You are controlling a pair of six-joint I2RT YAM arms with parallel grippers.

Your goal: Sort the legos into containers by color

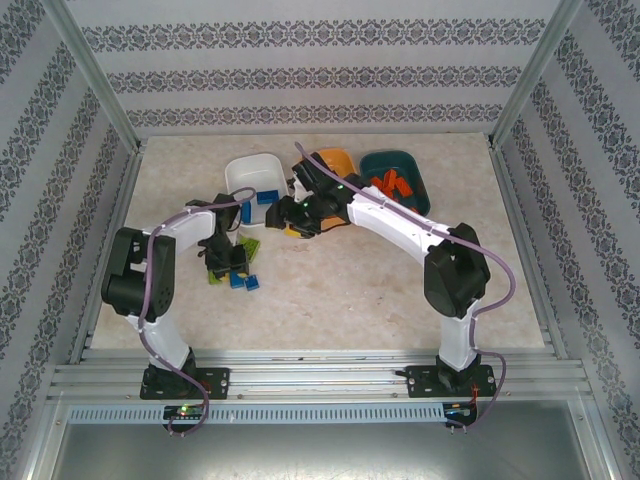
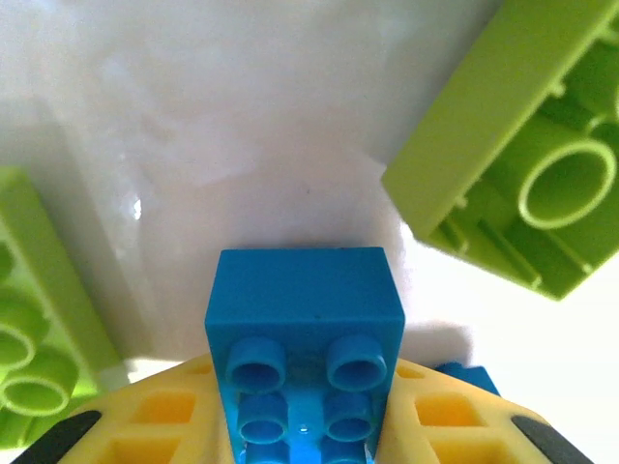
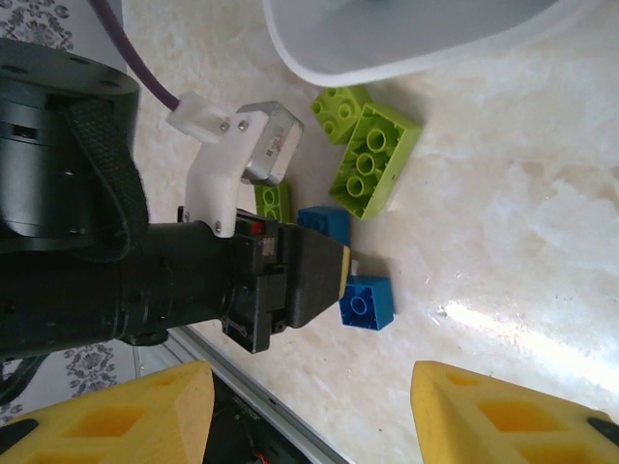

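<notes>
1. Left pincer [image 1: 228,264] sits low over a loose cluster of legos at centre-left of the tabletop [image 1: 400,290] in the top view.
2. Left wrist view: the yellow fingers [image 2: 155,420] are clenched on a blue brick [image 2: 305,319]. It sits studs-up at bottom centre, with a pad pressed against each side.
3. Same view: a lime brick [image 2: 513,164] is at upper right, tilted with its hollow underside showing, apart from the blue brick. A second lime brick [image 2: 24,338] lies along the left edge.
4. Top view: one more blue lego lies just right of the left pincer. A lime one [image 1: 215,279] is at its lower left and another lime piece [image 1: 250,246] at its upper right.
5. White dish [image 1: 240,168] is up and right of that cluster, with two blue pieces [image 1: 267,196] inside, at its lower left and right.
6. Right wrist view: a pair of lime legos [image 3: 368,155] lie just below the white dish rim, and a loose blue lego [image 3: 368,304] is beside the left arm's black tip.
7. Right pincer [image 3: 311,414] is released, its yellow fingers far apart at the bottom corners with nothing between them. In the top view it hovers at centre, just right of the white dish.
8. Orange dish [image 1: 340,157] is right of the white one, partly covered by the right arm, so I can't tell what it holds.
9. Dark teal dish [image 1: 416,176] is furthest right at upper centre-right, with several orange legos [image 1: 390,185] inside.
</notes>
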